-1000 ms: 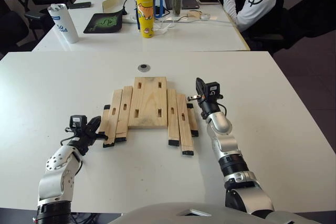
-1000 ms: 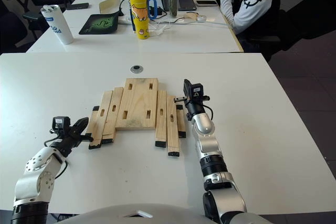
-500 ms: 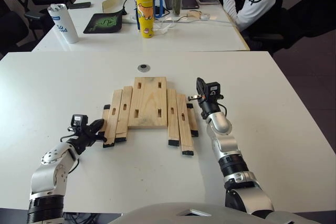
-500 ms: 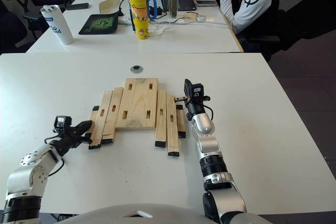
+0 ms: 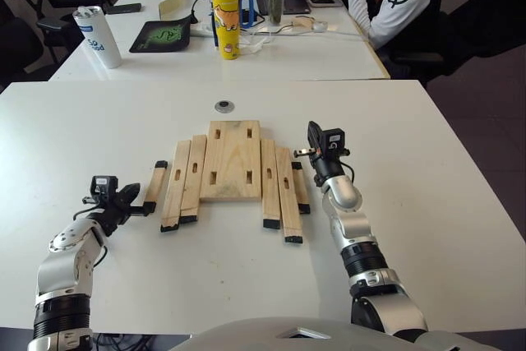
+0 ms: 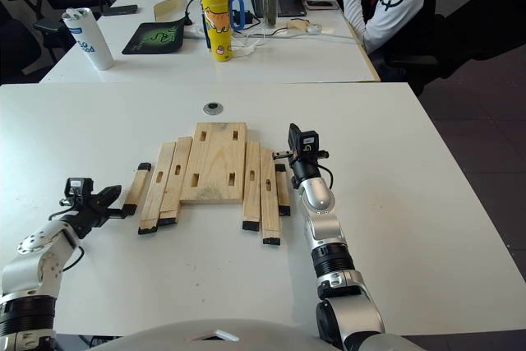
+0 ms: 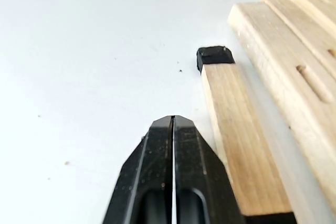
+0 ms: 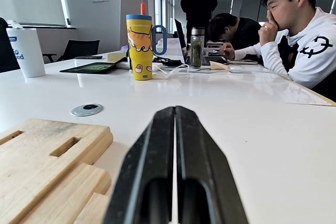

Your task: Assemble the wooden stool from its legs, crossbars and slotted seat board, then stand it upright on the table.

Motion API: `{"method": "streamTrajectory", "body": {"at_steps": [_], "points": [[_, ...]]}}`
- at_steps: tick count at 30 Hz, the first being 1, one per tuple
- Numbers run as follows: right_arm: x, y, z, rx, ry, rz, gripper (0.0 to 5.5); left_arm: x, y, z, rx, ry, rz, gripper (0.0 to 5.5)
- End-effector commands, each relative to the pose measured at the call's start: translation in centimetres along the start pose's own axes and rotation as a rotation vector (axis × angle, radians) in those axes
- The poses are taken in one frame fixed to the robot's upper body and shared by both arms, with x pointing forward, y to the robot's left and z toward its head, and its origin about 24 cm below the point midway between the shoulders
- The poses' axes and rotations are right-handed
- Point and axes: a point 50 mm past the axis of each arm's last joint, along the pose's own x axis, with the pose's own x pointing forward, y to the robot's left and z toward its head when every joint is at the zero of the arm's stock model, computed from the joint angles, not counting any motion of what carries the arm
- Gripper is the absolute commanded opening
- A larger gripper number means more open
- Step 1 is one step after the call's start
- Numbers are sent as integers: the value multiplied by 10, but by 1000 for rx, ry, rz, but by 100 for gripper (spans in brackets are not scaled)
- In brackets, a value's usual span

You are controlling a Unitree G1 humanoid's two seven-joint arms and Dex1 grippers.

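The slotted seat board (image 5: 233,158) lies flat mid-table. Long legs (image 5: 185,180) lie along its left side, and more legs and a bar (image 5: 279,191) along its right. A short crossbar (image 5: 154,185) with black end caps lies apart to the left of them. My left gripper (image 5: 136,197) is shut and empty, low on the table. Its tip (image 7: 172,121) is right beside the crossbar (image 7: 236,135), on its left. My right gripper (image 5: 312,133) is shut on nothing. It points away from me just right of the board's far corner (image 8: 47,150).
A round metal grommet (image 5: 223,106) sits in the table beyond the board. The far table holds a yellow cup (image 5: 227,20), a white cup (image 5: 99,36) and desk clutter. Bare white tabletop (image 5: 427,170) spreads out on both sides and in front.
My left gripper has drawn back to the left. The short crossbar has slid left with it and now lies apart from the legs. The right arm has stayed still.
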Motion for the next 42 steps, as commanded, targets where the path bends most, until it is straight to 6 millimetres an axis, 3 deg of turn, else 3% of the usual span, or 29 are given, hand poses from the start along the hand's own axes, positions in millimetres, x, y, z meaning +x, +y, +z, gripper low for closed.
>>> {"method": "streamTrajectory", "body": {"at_steps": [1,15,29,36,39,42], "points": [[0,-1,0,-4,1,-13,0,0,-1,10,-48,-33,-16,27],[-2,0,-3,-22,8,-11,0,-8,-27,-6,-90,75,-100,217],[-3,-2,-3,-27,6,-22,0,-5,-27,-18,50,147,-44,217],[-4,-1,-1,-27,0,-19,0,-2,-30,-18,27,142,-51,131],[-3,0,0,-26,-3,-9,0,-1,-27,-13,58,108,-23,131],[2,2,4,0,-8,23,0,1,-27,10,142,-40,13,131]]}}
